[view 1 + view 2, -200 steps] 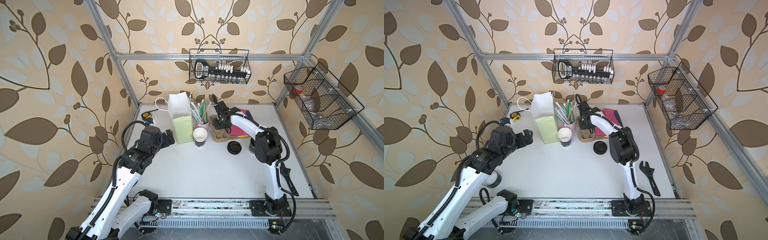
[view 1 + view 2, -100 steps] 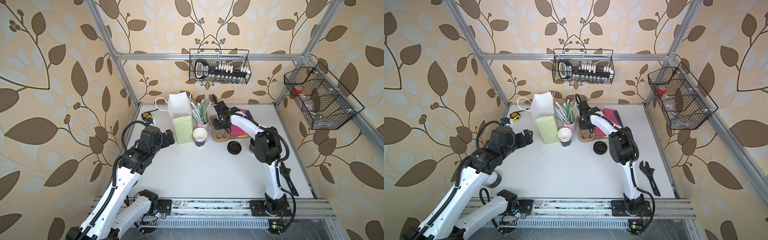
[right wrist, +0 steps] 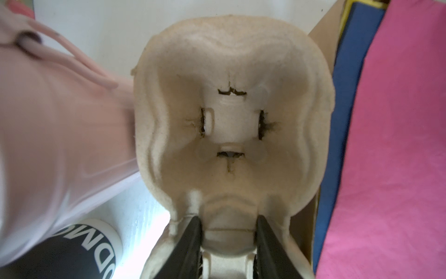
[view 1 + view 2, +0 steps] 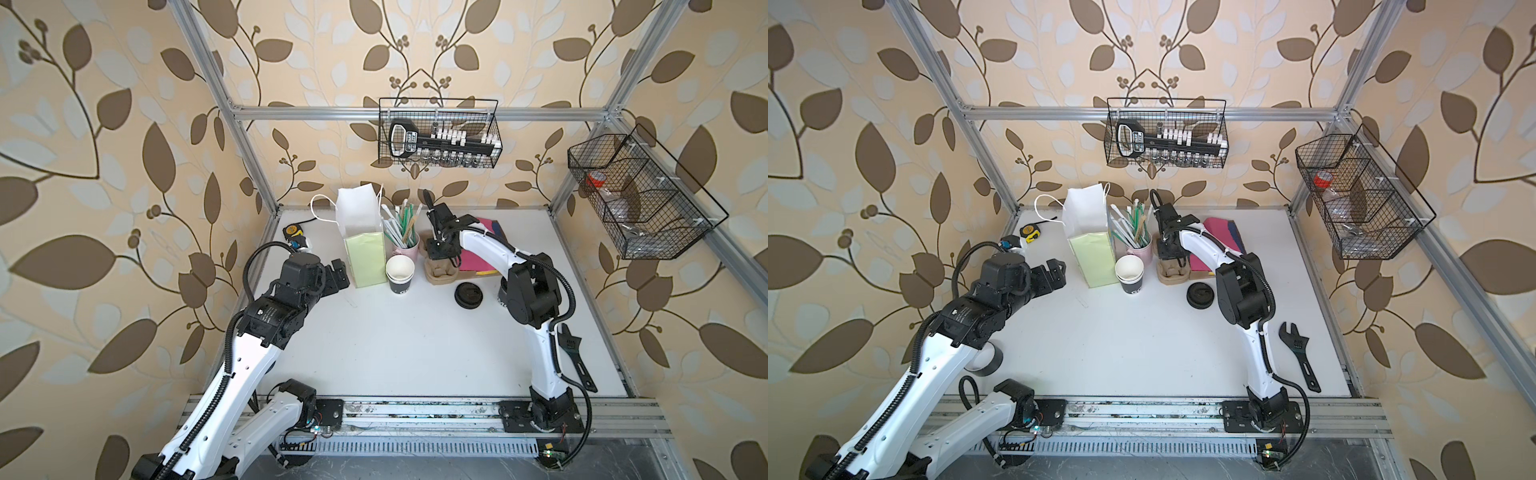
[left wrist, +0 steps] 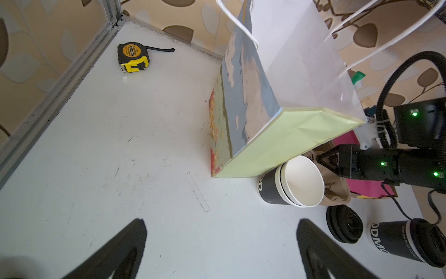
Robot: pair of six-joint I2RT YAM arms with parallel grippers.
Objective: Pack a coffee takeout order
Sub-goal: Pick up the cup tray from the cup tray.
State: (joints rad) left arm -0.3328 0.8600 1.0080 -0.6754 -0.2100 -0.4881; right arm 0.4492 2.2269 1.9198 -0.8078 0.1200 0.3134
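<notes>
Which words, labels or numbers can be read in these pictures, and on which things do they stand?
"ODM", then a cut-off letter: white capitals on the lidded dark cup; its small print is too small to read.
"OD": on the bottom cup of the lidless stack; the rest is hidden.
Tape measure label: too small to read.
Hanging black tool label: blurred.

Left gripper [image 5: 220,232] spread wide — right gripper [image 3: 228,232] pointing down, jaws half-closed.
</notes>
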